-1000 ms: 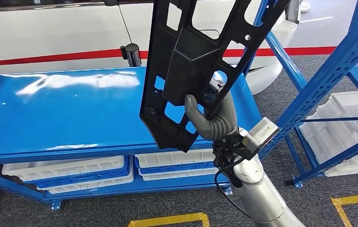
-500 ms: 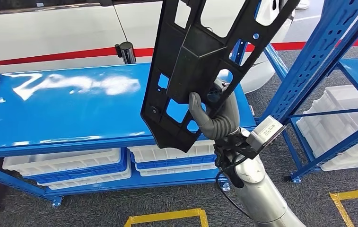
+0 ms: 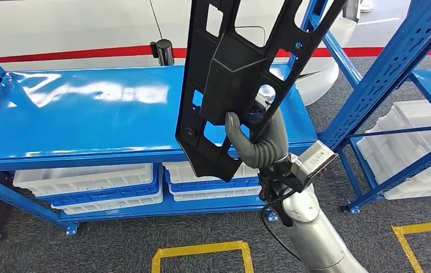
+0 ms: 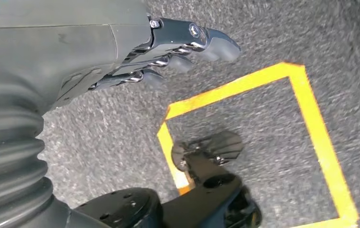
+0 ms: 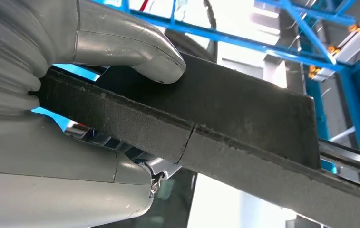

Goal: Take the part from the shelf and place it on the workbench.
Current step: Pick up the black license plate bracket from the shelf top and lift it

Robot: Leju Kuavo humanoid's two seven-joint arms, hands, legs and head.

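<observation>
Black plastic part (image 3: 241, 85), a long slotted panel with a raised box in its middle, is up in the air in my right hand (image 3: 257, 142), held nearly upright and leaning a little toward the uprights on the right. In the right wrist view the thumb (image 5: 135, 50) presses one face and the fingers (image 5: 121, 156) back the other, so the right hand is clamped on the part's edge low down, with most of the panel standing above the grip. The left hand (image 4: 168, 52) hangs by my side over grey carpet and yellow floor tape (image 4: 244, 85), fingers open and nearly straight and holding nothing.

I judge the carry is on and the set-down is next. The blue workbench (image 3: 87, 119) lies ahead and left, and the part's lower end hangs in front of its front right corner. To do it well I'd swing the part left so it stands over the bench top rather than the front edge, tip it flat before lowering, and keep the top end away from the blue uprights (image 3: 384, 74). With the grip so low, the panel could twist in the hand, so I'd go slowly. Let go only when the part lies fully on the top, well in from the front edge. White bins (image 3: 93, 187) sit on the lower shelf.
</observation>
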